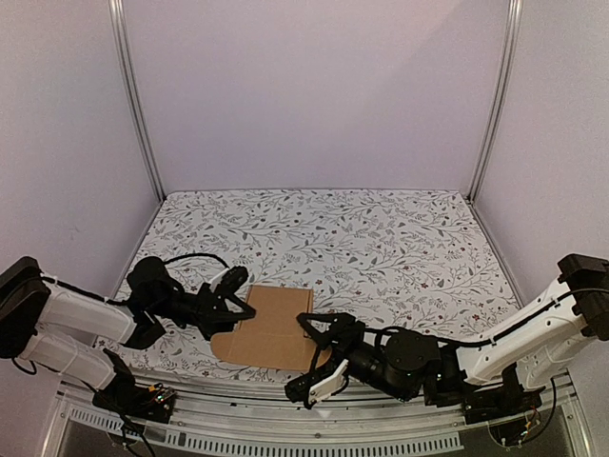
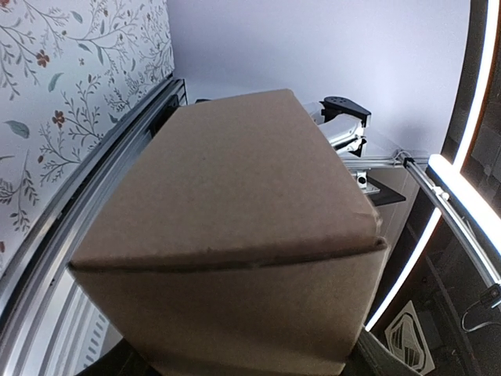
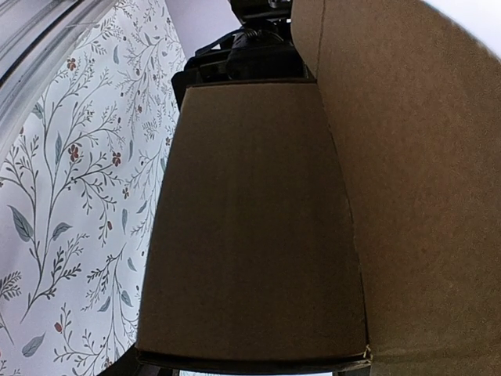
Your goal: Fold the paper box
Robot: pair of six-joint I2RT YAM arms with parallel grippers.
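Observation:
The paper box [image 1: 276, 328] is a brown cardboard box, partly folded, held up in the air near the table's front edge between both arms. My left gripper [image 1: 238, 303] reaches in from the left and is shut on the box's left side. In the left wrist view the paper box [image 2: 235, 204] fills the middle and bottom of the frame and hides the fingers. My right gripper [image 1: 322, 350] comes from the right, with its fingers on either side of the box's near right corner. In the right wrist view a dark panel of the paper box [image 3: 250, 235] runs down between the hidden jaws, and a lighter flap [image 3: 415, 196] stands to the right.
The table [image 1: 381, 238] has a floral cloth and is closed in by pale walls with metal posts [image 1: 133, 105]. An aluminium rail [image 1: 285, 419] runs along the near edge, just in front of the box.

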